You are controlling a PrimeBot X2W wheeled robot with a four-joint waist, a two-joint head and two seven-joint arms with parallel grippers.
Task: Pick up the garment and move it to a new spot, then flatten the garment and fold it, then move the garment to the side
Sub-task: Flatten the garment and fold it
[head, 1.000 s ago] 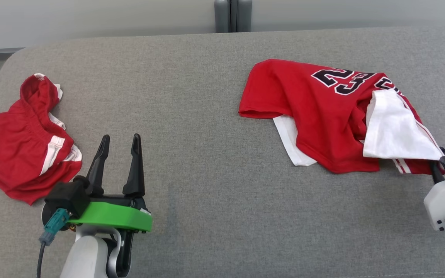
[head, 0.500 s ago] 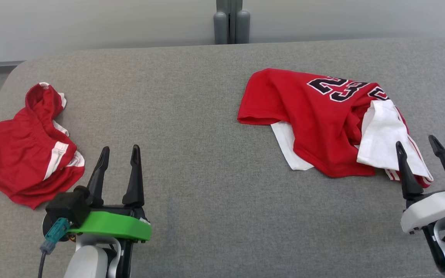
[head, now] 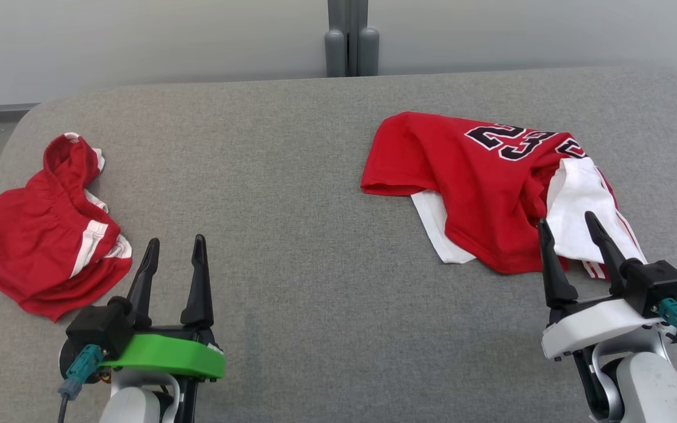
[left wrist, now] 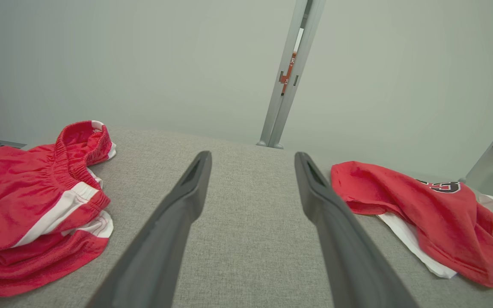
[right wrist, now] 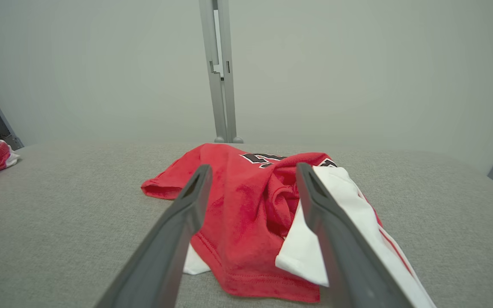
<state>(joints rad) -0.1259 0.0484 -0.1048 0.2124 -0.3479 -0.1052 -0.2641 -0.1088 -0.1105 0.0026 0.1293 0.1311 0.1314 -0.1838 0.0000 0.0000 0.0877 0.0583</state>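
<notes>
Jersey [head: 479,194] lies on the right half of the grey upholstered surface [head: 315,282], crumpled, not yet flat. Its long axis runs left to right, roughly crosswise to the robot's fingers. Red shorts [head: 44,247] sit bunched at the far left edge, well apart from it.

Right gripper [head: 566,220] is the nearer arm: jaws spread wide, holding nothing, with the jersey's near right hem directly ahead. Contact with the cloth cannot be told. Left gripper [head: 176,239] is likewise spread and empty, near the shorts.

Cloth is red, with a white panel [head: 579,205] flopped over at the right. Black white-edged numerals [head: 512,141] show at the far edge.
</notes>
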